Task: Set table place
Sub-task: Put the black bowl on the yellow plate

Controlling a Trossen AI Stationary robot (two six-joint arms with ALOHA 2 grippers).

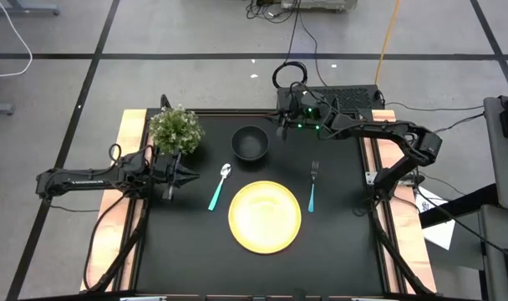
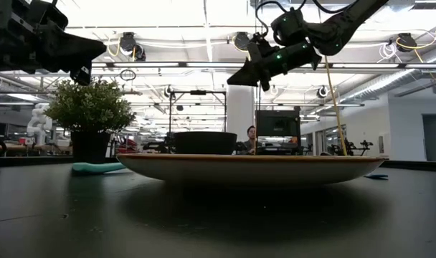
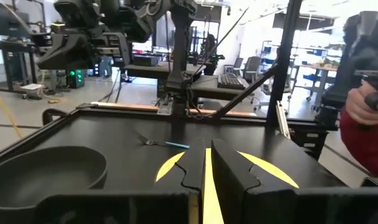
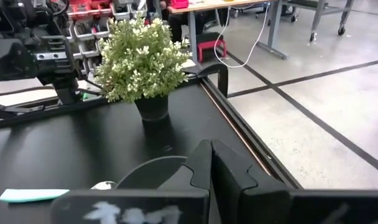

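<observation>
**Both grippers closed and empty above a laid table**

Closed jaws on both arms, holding nothing, as far as I can see. My left gripper (image 1: 184,175) hovers over the left part of the matte black table (image 1: 346,251), just in front of the small bushy green potted plant (image 1: 176,128). My right gripper (image 1: 281,125) hangs above the far edge, just right of the small black bowl (image 1: 250,143).

On the table, the round yellow plate (image 1: 265,216) lies in the middle toward the near side, with the bowl beyond it. I see 2 utensils flanking the plate: the teal-handled metal spoon (image 1: 218,187) on its left and the teal-handled metal fork (image 1: 312,186) on its right, both clear of its rim.
</observation>
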